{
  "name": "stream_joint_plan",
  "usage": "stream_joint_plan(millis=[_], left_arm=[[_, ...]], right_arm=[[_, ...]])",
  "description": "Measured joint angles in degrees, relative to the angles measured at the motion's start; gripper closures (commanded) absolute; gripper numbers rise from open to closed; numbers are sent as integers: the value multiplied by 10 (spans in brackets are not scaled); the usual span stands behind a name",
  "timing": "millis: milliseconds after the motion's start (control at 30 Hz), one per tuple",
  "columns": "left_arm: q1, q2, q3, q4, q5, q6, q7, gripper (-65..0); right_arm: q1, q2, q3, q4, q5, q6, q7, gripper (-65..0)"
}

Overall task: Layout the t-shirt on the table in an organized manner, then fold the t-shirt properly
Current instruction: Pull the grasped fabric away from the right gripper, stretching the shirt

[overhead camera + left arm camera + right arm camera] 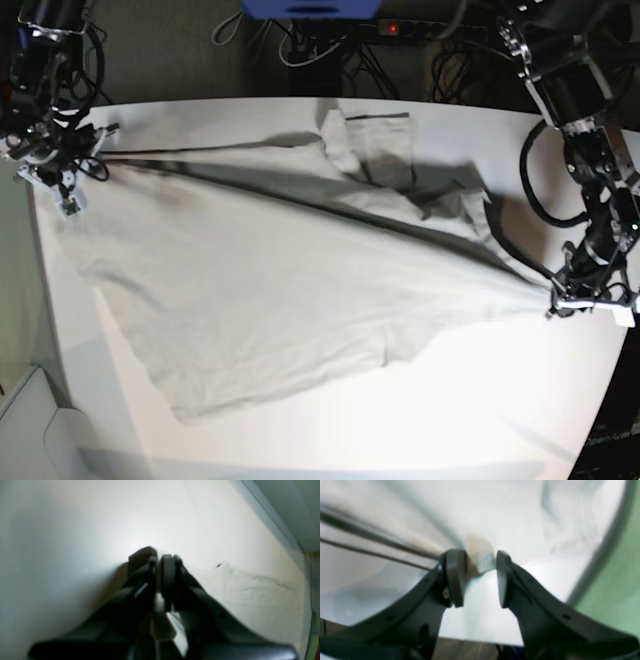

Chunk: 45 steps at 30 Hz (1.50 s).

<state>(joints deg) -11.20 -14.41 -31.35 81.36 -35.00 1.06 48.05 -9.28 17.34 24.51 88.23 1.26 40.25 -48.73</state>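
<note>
base view: t-shirt (290, 290) stretched across table (480, 420), frame left to right. left gripper (570, 300), mid right, pinches a corner. right gripper (62, 175), upper left, jaws apart w/ cloth between. layout step; next needs flattening the bunched top.

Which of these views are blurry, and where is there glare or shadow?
Right wrist view: heavily smeared, only the right end effector fairly sharp. Left wrist view: soft, glare patch on the table. Base view: sharp, a dark shadow band under the stretched t-shirt, edges bowed.
</note>
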Motion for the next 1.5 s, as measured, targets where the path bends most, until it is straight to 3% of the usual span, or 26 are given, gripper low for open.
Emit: stream_joint_plan(millis=[100,433,767,933,1067,1200,1267,1500], left_arm=[[21,7,0,1,1,1,13,-3],[138,27,3,7,5,2,6,-3],[172,23,3,8,4,0,5,-4],[186,22,2,35,4,0,45,-14],[186,23,3,61,4,0,63,-148],[184,24,3,68,3,0,73,-373],[190,24,1,79,4,0,73,-443],[220,24,-15,148,1,-3,74,-473]], right_arm=[[18,7,8,-7,-20,2,-28,-185],[29,20,8,-4,-24,2,-27,-185],[47,18,8,-5,-25,2,-28,-185],[48,18,8,-5,-25,2,-28,-185],[50,15,8,7,-26,2,-32,-185],[43,-5,5,90,-25,0,-64,-187],[34,-8,2,138,-24,-2,-88,-188],[32,-51,-33,222,-25,0,-200,-204]])
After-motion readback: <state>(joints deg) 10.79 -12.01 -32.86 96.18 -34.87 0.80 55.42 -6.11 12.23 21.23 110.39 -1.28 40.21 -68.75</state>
